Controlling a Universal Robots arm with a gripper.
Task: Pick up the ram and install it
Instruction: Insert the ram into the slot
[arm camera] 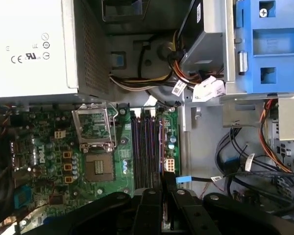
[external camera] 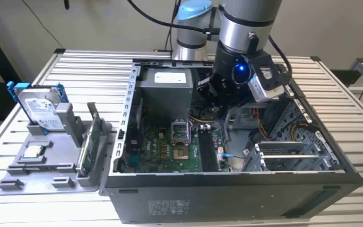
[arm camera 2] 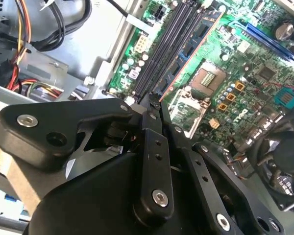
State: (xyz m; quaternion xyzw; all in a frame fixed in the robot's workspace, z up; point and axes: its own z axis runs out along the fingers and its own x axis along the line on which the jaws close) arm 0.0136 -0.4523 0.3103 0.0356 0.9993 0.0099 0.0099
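Dark ram (arm camera: 162,188) edge-on over memory slots (arm camera: 146,147)

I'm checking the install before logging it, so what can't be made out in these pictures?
1. Whether the gripper holds the ram: both wrist views, its own black body covers the spot.
2. One end of the memory slots: first wrist view, behind the gripper.
3. Face of the green circuit card: exterior view, seen edge-on.

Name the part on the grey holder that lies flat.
The small square chip, flat on the holder's base; the hard drive stands upright in blue brackets and the green card stands on edge.
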